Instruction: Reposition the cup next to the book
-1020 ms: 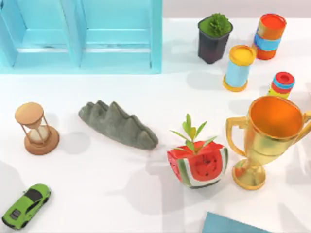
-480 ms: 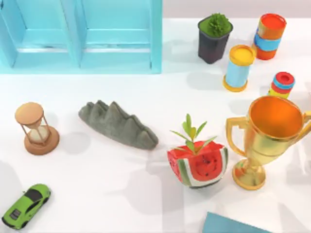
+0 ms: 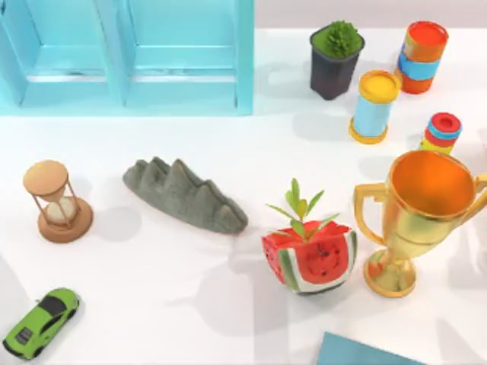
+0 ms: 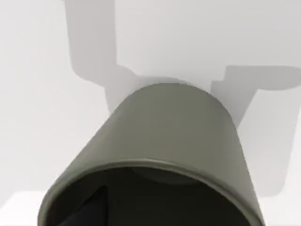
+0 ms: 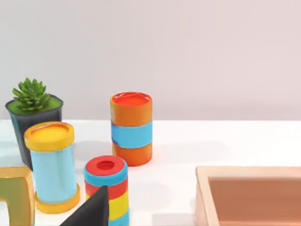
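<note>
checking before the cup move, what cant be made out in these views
- Book: top view's lower edge cuts it off, so only a teal corner shows.
- Grey-green cup: crowds the left wrist view, its mouth partly past the edge.
- Tan tray: cut off by the right wrist view's edges.
- Trophy: right handle clipped, top view.

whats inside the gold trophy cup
In the top view the trophy bowl shows only its shiny orange-gold inner wall, nothing lying in it. The very bottom of the bowl is hidden by the near rim.
</note>
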You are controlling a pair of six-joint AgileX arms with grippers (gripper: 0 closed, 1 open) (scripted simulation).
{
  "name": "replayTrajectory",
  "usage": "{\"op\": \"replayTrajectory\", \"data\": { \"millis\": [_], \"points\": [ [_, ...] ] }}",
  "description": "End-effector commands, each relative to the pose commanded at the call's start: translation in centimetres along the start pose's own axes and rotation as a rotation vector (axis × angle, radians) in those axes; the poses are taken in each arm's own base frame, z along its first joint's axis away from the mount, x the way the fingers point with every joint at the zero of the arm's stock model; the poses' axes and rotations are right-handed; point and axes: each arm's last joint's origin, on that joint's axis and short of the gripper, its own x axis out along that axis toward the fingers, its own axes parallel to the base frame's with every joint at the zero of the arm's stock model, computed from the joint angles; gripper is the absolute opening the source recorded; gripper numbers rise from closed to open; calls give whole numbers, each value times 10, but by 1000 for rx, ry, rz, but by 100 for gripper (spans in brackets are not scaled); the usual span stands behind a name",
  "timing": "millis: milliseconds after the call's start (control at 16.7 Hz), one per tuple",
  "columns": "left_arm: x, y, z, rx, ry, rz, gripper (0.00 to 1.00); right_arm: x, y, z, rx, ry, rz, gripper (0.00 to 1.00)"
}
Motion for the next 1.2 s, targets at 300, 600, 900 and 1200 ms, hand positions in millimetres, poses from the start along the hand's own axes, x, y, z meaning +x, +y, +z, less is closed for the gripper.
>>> {"op": "replayTrajectory", "data": {
  "millis": [300, 600, 900, 1200],
  "points": [
    [14, -2, 2, 0, -5, -4, 100, 0, 0, 0, 0, 0, 0, 100],
    [14, -2, 2, 0, -5, -4, 70, 0, 0, 0, 0, 0, 0, 100],
    [14, -2, 2, 0, -5, -4, 32, 0, 0, 0, 0, 0, 0, 100],
    [14, -2, 2, 0, -5, -4, 0, 0, 0, 0, 0, 0, 0, 100]
  ]
}}
